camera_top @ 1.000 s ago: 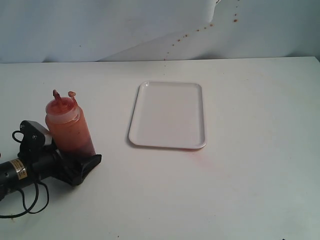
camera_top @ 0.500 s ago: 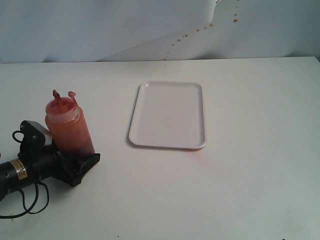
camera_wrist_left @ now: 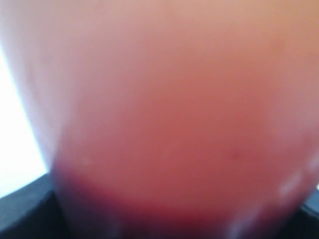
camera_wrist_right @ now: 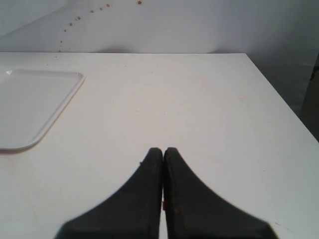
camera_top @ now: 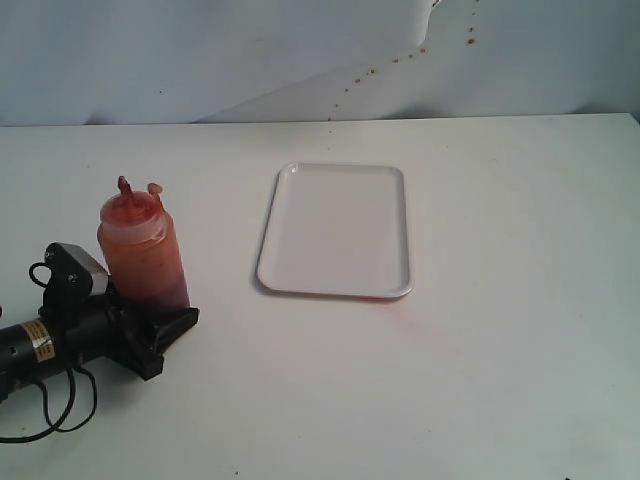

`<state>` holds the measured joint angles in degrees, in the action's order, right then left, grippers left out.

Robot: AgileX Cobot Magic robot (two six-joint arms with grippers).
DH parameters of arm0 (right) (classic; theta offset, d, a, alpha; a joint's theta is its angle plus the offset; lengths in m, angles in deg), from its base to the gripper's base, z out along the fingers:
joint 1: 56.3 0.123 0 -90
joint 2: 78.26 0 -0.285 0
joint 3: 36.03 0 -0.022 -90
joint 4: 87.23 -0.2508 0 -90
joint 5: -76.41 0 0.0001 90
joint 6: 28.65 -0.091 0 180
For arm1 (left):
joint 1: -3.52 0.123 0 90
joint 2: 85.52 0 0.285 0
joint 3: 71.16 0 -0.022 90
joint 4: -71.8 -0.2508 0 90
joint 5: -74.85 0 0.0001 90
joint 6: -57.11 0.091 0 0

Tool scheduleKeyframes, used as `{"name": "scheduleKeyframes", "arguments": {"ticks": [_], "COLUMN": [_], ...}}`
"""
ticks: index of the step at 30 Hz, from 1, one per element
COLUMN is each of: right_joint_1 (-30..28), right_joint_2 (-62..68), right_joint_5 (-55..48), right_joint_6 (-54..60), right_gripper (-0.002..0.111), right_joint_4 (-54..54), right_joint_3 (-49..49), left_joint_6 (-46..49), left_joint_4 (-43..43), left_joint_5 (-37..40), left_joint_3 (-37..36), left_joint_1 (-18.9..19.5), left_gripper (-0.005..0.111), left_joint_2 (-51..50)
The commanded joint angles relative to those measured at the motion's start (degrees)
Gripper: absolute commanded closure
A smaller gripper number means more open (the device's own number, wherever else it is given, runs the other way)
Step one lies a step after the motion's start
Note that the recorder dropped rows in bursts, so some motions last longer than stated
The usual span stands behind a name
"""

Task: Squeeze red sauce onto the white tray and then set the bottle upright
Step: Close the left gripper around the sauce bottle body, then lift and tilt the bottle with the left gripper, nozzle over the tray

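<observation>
The bottle (camera_top: 143, 255) stands nearly upright at the table's front left, red sauce (camera_top: 148, 270) showing through its wall, with its smeared nozzle (camera_top: 125, 186) and small cap (camera_top: 155, 187) on top. My left gripper (camera_top: 165, 308) lies low on the table with its fingers (camera_top: 178, 322) against the bottle's base. In the left wrist view the bottle (camera_wrist_left: 174, 99) fills the picture as a red blur. The white tray (camera_top: 340, 225) lies flat mid-table, to the right of the bottle, with nothing on it. My right gripper (camera_wrist_right: 163, 152) is shut and holds nothing; the tray (camera_wrist_right: 30, 104) lies off to its side.
A faint red smear (camera_top: 385, 300) marks the table at the tray's near edge. Small brown-red specks (camera_top: 395, 60) dot the pale backdrop behind the table. The table's right edge (camera_wrist_right: 279, 99) drops off near my right gripper.
The left gripper's jaws have closed in on the bottle's base. The bottle has straightened from a leftward lean and shifted slightly right. The right gripper has not moved.
</observation>
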<state>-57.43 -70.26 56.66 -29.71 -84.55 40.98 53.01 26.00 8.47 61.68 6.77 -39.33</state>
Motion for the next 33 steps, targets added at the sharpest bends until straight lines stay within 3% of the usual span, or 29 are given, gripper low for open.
{"name": "scheduleKeyframes", "arguments": {"ticks": [1, 33], "right_joint_1": [-0.4, -0.4], "right_joint_2": [-0.2, -0.2], "right_joint_5": [0.2, 0.2], "right_joint_6": [0.4, 0.3], "right_gripper": [0.108, 0.108], "right_joint_4": [-0.4, -0.4], "right_joint_3": [0.2, 0.2], "left_joint_6": [0.2, 0.2], "left_joint_4": [-0.9, -0.6], "left_joint_5": [0.6, -2.1], "left_joint_3": [0.3, -0.5], "left_joint_1": [0.1, 0.1], "left_gripper": [0.106, 0.107], "left_joint_2": [-0.2, 2.8]}}
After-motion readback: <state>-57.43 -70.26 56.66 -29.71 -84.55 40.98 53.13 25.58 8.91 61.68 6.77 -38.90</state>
